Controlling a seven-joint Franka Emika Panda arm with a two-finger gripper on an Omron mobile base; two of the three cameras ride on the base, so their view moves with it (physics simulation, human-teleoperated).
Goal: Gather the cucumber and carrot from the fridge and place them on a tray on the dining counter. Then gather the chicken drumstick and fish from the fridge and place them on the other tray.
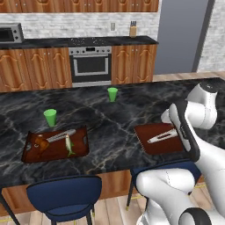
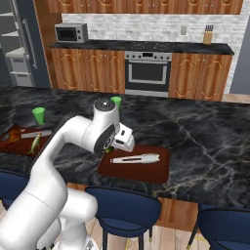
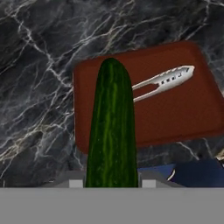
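I am clamping the cucumber (image 3: pixel 111 127) tight in my claw (image 3: pixel 112 183), hovering it over the near tray (image 3: pixel 175 109); I am aiming to lower it beside the tongs (image 3: pixel 164 81), not onto them.

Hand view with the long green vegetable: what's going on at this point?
The robot's end effector is shut on a long dark-green cucumber, holding it above a reddish-brown tray on the black marble dining counter. That tray carries silver tongs. The cucumber is not yet set down. Farther left on the counter, a second reddish-brown tray already holds a fish and another pair of tongs.
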